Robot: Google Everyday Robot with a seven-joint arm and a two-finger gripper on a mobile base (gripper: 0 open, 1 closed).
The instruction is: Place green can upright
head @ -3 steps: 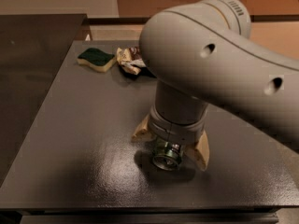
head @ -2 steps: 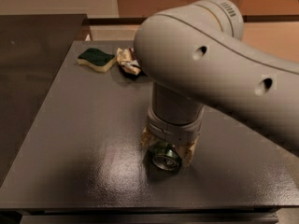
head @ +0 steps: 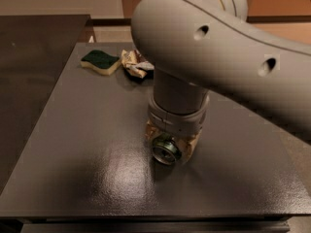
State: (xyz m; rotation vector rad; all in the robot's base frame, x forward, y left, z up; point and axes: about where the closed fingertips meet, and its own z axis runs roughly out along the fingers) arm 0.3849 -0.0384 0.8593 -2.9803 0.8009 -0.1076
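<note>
The green can point(head: 165, 151) lies on its side on the dark table point(head: 87, 144), near the front centre; only its silver end faces the camera, the green body is hidden under the wrist. My gripper point(head: 171, 144) reaches straight down from the big grey arm point(head: 214, 47) and its tan fingers point(head: 188, 142) are closed in on both sides of the can, right at the table surface.
A green-topped yellow sponge point(head: 100, 62) lies at the table's back left. A crumpled snack wrapper point(head: 135, 65) lies beside it, partly behind the arm. A darker counter point(head: 34, 57) adjoins on the left. The table's front edge point(head: 146, 216) is near.
The fingers, spread wide on either side of the can one second ago, have closed in against it. The can has moved back and slightly left with the gripper.
</note>
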